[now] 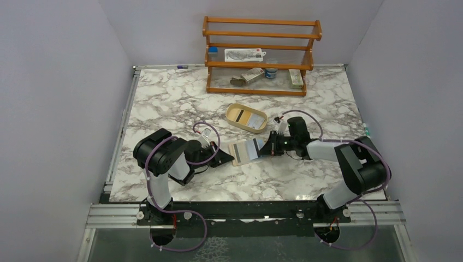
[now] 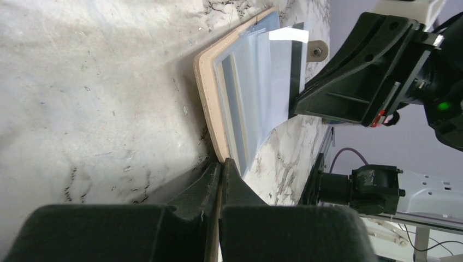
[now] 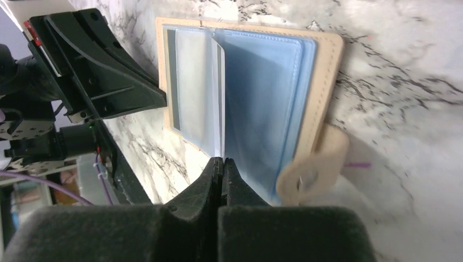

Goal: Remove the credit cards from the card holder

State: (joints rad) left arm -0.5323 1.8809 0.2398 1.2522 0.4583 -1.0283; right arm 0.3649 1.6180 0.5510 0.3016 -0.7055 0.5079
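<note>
The card holder lies open on the marble, tan outside, light blue sleeves inside; it also shows in the left wrist view and the right wrist view. My left gripper is shut on the holder's tan near edge. My right gripper is shut on a whitish-grey credit card with a dark band, which stands partly out of a blue sleeve. A yellow-orange card and a whitish card lie in the oval tray.
The oval tan tray sits just behind the holder. A wooden rack with small items stands at the back. The holder's snap strap hangs beside my right fingers. The two grippers face each other closely across the holder.
</note>
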